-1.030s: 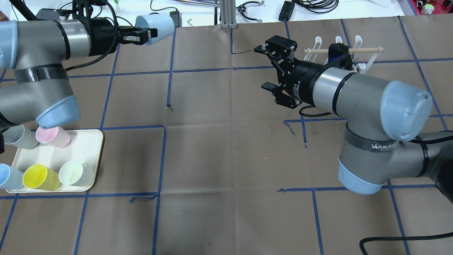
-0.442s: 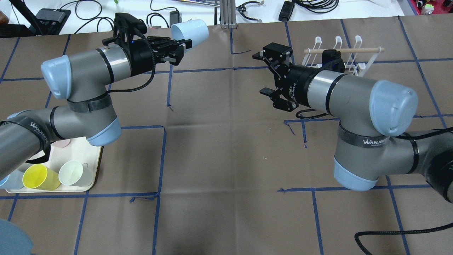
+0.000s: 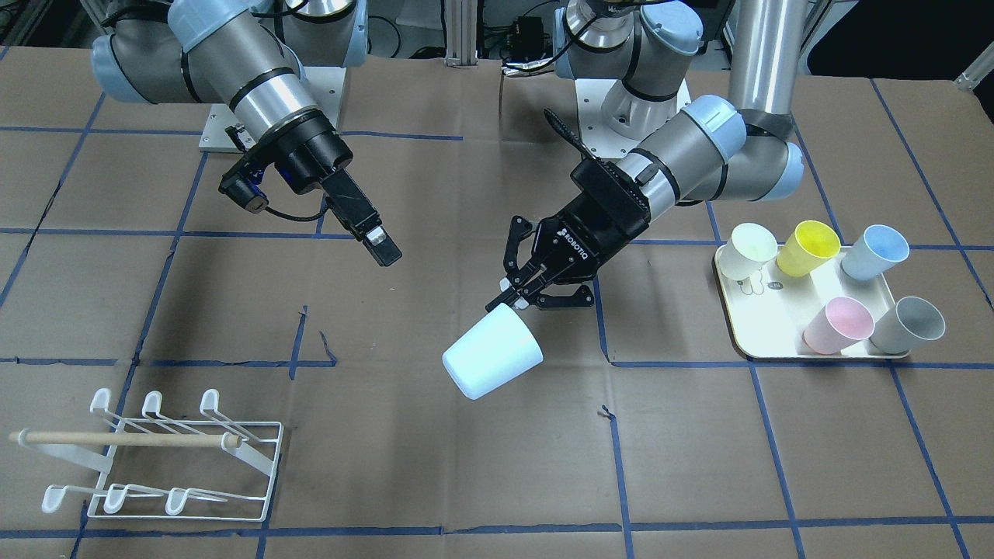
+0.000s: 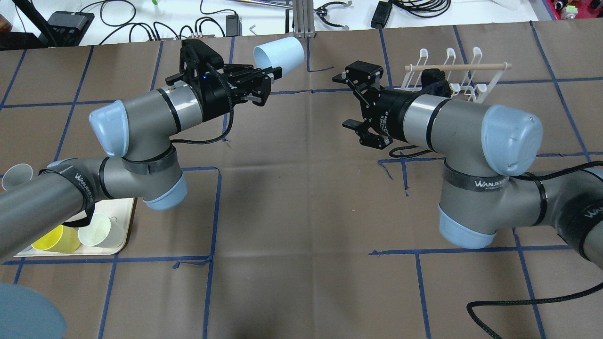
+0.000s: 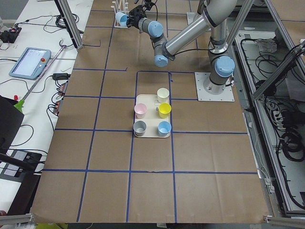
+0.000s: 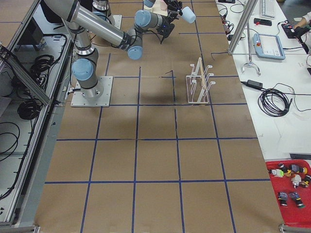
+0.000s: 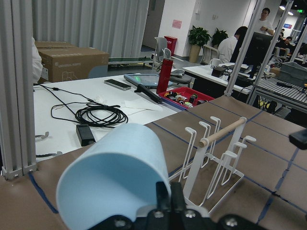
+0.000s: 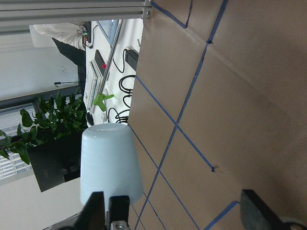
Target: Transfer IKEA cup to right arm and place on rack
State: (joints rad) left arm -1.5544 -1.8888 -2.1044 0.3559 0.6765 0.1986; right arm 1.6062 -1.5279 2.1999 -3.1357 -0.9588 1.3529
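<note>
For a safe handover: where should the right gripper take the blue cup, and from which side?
Grip the cup on its round wall near the closed base, coming from the base end. The left gripper pinches the rim, so that end sticks out free.

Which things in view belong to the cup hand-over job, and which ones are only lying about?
For the job: light blue cup, left hand gripping its rim, open right hand, rack.
Only lying about: cream tray, five other cups on it, black cables.
</note>
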